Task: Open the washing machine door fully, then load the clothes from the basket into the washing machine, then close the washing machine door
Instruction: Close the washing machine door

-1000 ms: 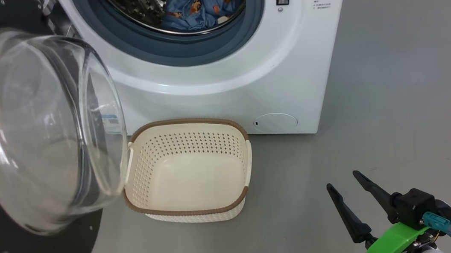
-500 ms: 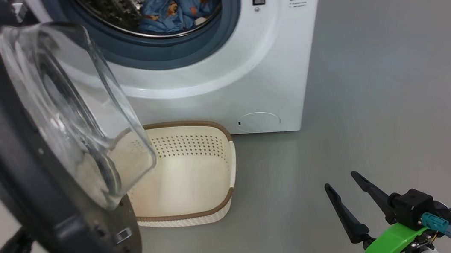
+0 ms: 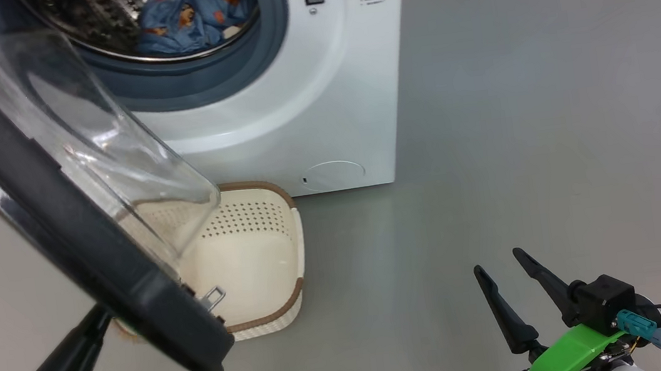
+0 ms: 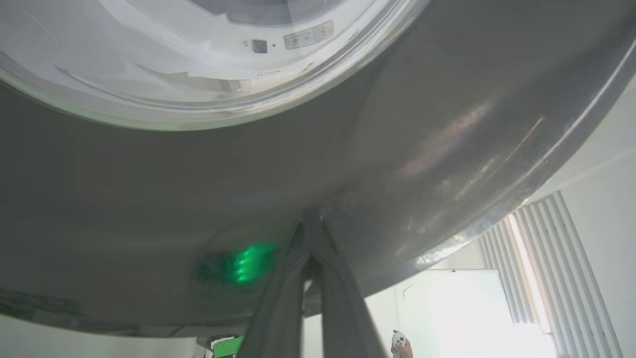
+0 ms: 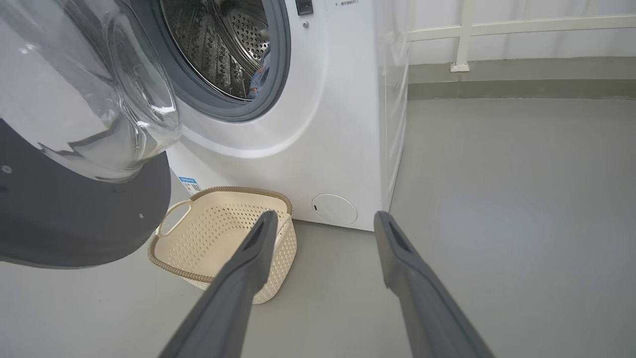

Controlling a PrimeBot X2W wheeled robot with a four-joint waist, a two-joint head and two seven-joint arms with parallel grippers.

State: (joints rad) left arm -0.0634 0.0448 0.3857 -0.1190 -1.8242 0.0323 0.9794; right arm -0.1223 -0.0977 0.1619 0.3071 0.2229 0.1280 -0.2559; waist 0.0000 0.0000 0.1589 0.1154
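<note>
swung round since a second earlier, the washing machine door (image 3: 55,206) had turned from showing its glass bowl face-on to standing nearly edge-on in the head view, partly closed toward the opening; the head camera had shifted too, so the washing machine (image 3: 306,87) sat further left in that view. the left gripper (image 3: 98,318) had come into view behind the door, its two fingers pressed together with nothing between them and their tips touching the door's glossy black outer ring (image 4: 447,149), as the left wrist view (image 4: 310,238) showed. the right gripper (image 3: 499,260) hung with its fingers spread wide and nothing between them, well apart from the door. ahead of its left finger in its own wrist view stood the basket (image 5: 218,228) on the floor, just before the machine's front, showing bare cream perforated walls and bottom; the door's lower edge overhung the basket's left side. beyond and above the right fingertips, the clothes (image 3: 183,14) lay bunched inside the steel drum (image 3: 89,19), blue fabric with orange figures, resting low against the grey gasket.
</note>
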